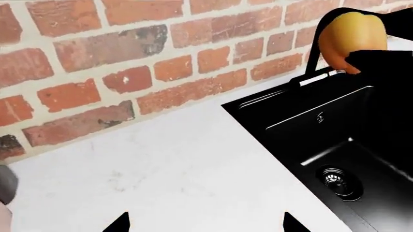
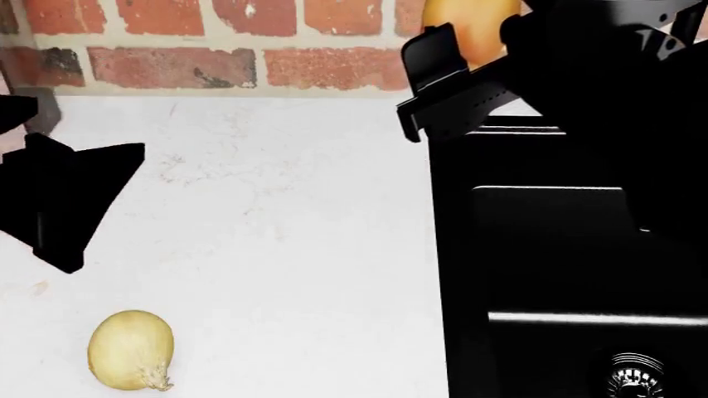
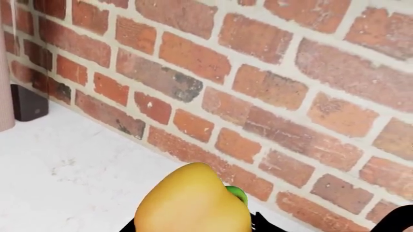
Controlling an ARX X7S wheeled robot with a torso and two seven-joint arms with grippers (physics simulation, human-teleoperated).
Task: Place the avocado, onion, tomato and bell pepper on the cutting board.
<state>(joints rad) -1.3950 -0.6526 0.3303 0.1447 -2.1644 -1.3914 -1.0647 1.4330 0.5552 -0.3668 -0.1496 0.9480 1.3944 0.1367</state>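
A yellow-orange bell pepper (image 3: 193, 203) with a green stem fills the jaws of my right gripper (image 3: 193, 226), which is shut on it. That pepper (image 2: 470, 29) hangs above the far-left corner of the black sink (image 2: 553, 249), close to the brick wall. The pale yellow onion (image 2: 131, 350) lies on the white counter at the near left, rooty tuft toward me. My left gripper (image 1: 205, 223) is open over bare counter with nothing between its fingertips; it stands well behind the onion. The avocado, tomato and cutting board are out of view.
A brick wall (image 1: 129, 72) runs along the back of the white counter (image 2: 288, 215). The black sink has a drain (image 1: 339, 181) in its floor. A dark block (image 3: 29, 102) and a pinkish upright object (image 3: 5, 72) stand by the wall, far left.
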